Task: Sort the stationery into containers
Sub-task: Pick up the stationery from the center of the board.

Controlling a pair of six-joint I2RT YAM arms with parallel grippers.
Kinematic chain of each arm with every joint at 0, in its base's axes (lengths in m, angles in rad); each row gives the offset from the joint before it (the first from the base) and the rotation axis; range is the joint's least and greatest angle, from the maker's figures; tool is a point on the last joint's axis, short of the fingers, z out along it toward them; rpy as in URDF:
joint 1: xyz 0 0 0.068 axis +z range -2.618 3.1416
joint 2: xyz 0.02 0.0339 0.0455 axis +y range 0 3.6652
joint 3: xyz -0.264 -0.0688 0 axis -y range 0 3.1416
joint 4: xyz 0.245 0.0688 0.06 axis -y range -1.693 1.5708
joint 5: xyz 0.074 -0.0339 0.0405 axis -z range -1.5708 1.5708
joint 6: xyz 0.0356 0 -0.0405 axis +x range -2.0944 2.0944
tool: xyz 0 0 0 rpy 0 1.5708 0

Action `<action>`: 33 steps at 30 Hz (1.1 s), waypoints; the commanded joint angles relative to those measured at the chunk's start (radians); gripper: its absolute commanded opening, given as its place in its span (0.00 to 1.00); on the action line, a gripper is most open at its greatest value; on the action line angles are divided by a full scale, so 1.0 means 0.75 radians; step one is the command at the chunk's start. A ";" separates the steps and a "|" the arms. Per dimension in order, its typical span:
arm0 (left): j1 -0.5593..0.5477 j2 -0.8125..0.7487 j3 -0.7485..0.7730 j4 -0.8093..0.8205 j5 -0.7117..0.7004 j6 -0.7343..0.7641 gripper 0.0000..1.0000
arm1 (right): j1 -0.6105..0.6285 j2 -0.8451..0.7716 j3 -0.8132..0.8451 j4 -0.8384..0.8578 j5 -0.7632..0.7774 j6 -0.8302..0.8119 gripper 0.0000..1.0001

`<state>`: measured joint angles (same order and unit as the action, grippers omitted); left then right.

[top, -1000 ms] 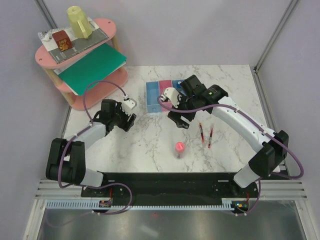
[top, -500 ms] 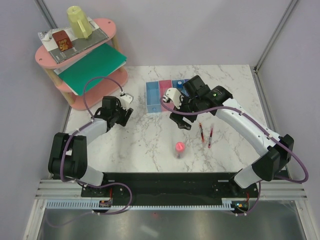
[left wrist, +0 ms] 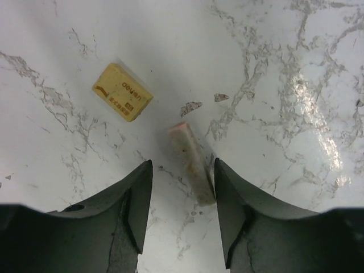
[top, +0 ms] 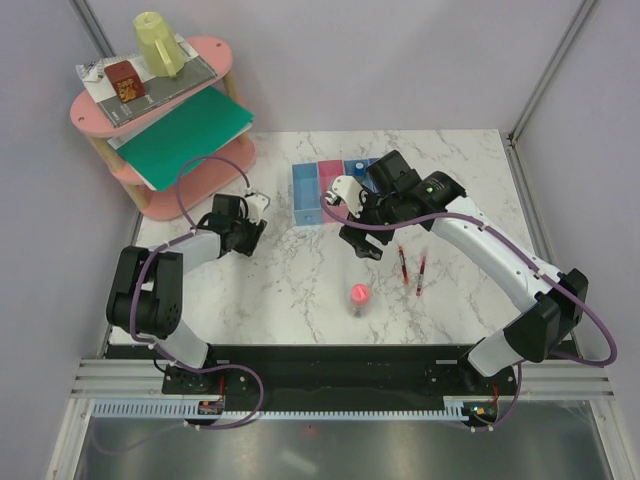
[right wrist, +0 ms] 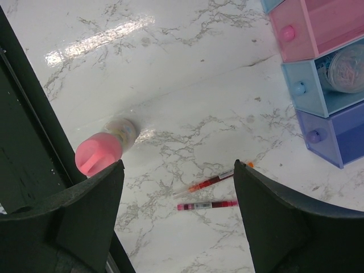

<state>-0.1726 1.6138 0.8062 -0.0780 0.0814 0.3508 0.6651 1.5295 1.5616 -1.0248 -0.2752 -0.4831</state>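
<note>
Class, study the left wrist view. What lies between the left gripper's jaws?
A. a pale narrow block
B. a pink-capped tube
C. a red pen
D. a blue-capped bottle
A: the pale narrow block lies between the jaws of the left gripper, which stand open, while the printed tan block lies beyond them.

My marble bench [top: 300, 290] carries: four joined bins [top: 310, 195] at the back; first red pen [top: 402, 264] beside second red pen [top: 421, 272]; pink-capped tube [top: 358, 296], upright, near them; printed tan block [left wrist: 122, 100] and longer pale block [left wrist: 191, 172], left side.

Pale block [left wrist: 192, 165] btwn parted jaws, tan block [left wrist: 122, 92] upper left
</note>
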 commanded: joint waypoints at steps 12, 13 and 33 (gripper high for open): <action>-0.032 0.025 0.099 -0.057 0.018 -0.071 0.02 | 0.007 -0.115 -0.251 -0.067 -0.038 -0.098 0.88; -0.034 0.006 0.097 -0.068 0.026 -0.065 0.02 | 0.011 -0.123 -0.270 -0.065 -0.046 -0.106 0.89; -0.060 -0.262 0.289 -0.119 0.221 0.031 0.02 | 0.160 -0.096 -0.376 -0.041 -0.193 -0.061 0.91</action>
<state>-0.1989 1.4059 0.9371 -0.1890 0.1879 0.3428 0.7639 1.4647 1.2984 -1.0706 -0.3607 -0.5423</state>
